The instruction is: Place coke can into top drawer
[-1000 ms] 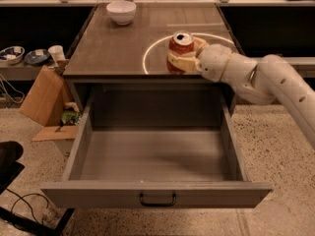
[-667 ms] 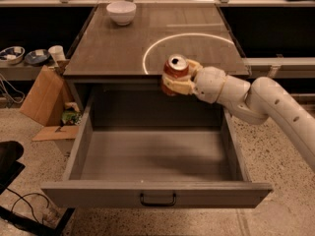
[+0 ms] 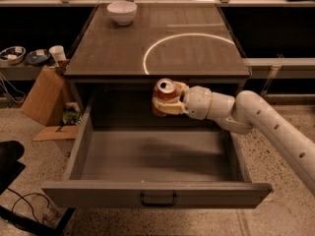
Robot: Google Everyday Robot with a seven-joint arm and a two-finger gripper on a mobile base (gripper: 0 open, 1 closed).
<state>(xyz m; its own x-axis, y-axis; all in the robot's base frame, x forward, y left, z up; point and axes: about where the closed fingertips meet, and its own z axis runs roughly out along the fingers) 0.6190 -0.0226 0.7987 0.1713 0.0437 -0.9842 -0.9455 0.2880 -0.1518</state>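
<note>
Looking at the middle of the frame, I see the coke can [image 3: 165,93] held off any surface, roughly upright, with its silver top and pull tab facing up toward the camera. It sits just below the front edge of the tabletop [image 3: 197,58] in the picture, over the back part of the open top drawer [image 3: 152,156], and I cannot see it touching the drawer floor or walls. The gripper [image 3: 163,105] is closed around the can, its pale fingers [image 3: 170,107] wrapping the lower red body from the right side. The white arm [image 3: 275,127] runs from the gripper away to the lower right of the frame, crossing above the drawer's right wall.

The drawer is pulled far out toward the bottom of the frame, its grey interior bare apart from a soft shadow, and a small black handle [image 3: 158,199] sits centred on the front panel.

On the tabletop a thin white ring [image 3: 146,58] is marked right of centre, and a white bowl [image 3: 122,12] stands near the upper left corner, well apart from the can. At the left of the frame a cardboard box [image 3: 42,95] leans against the cabinet.
</note>
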